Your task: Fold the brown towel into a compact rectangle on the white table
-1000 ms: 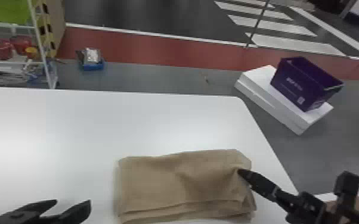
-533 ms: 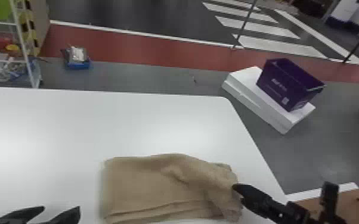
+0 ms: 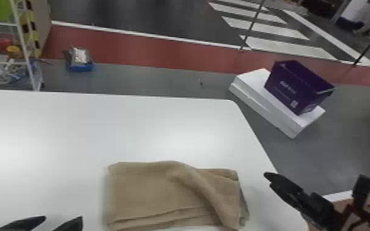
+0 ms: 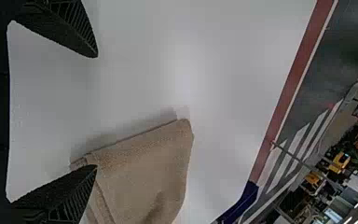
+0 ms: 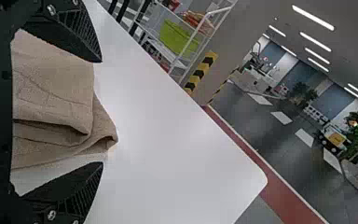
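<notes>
Towel (image 3: 150,190) is lying folded toward 6 o'clock on the table (image 3: 116,129), left gripper (image 3: 63,218) at its 8 o'clock and right gripper (image 5: 101,112) at its 3 both gaping empty, slanting ridge (image 3: 202,186) risking a lopsided rectangle if pressed unsmoothed.

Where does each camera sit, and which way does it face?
Head view: on the head, facing forward and down at the table, towel and shelf; the left gripper and right gripper show low.
Left wrist view: on the left wrist, facing over towel and table toward the right; its own open fingers show.
Right wrist view: on the right wrist, facing over them toward the left and the shelf; its own open fingers show.
Head and right wrist views share the shelf.
</notes>
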